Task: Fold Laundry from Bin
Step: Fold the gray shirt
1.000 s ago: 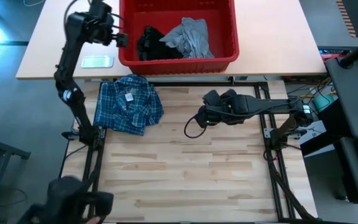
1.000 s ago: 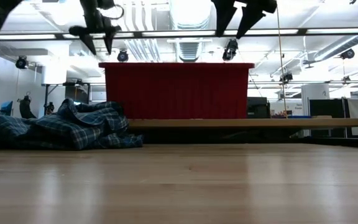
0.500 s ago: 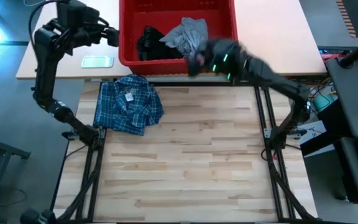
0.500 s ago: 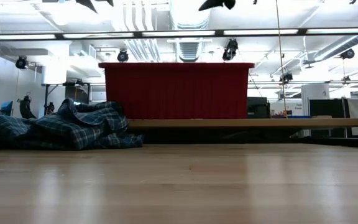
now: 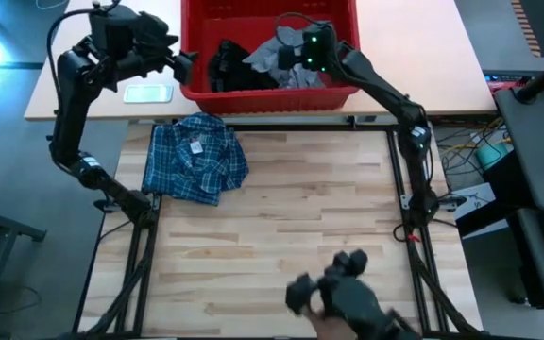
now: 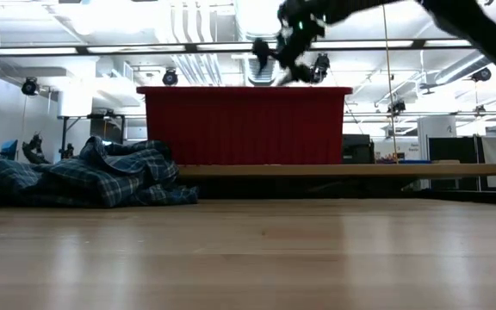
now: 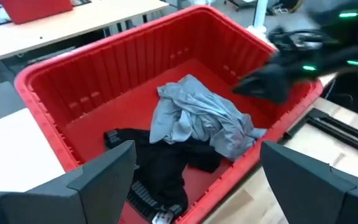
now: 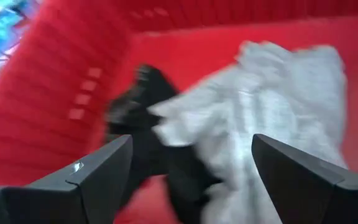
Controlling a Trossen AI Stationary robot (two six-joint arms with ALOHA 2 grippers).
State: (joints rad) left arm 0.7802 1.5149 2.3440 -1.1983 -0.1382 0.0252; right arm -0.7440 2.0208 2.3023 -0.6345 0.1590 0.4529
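We have the right gripper (image 5: 296, 49) poised over the red rectangular plastic bin (image 5: 333, 93), its two dark fingers (image 8: 98, 171) spread wide and holding nothing. Below it lies the crumpled light grey T-shirt (image 7: 197, 121), with the small black garment (image 7: 163, 165) just beside it and partly tucked under its edge. The left gripper (image 5: 185, 64) waits near the bin's left wall, above the pale table, jaws wide and empty as well. The blue-and-white plaid button shirt (image 5: 195, 159) sits roughly folded at the left of the wooden tabletop (image 5: 281, 246).

We judge the next step to be a descent onto the grey shirt. The main risk is a double pick: where the two fabrics overlap, the fingers could pinch black cloth along with grey and drag both out. A shallow pinch on a loose fold could also slip as the shirt lifts. Coming down too close to the ribbed wall, a finger could catch on the thick rim.
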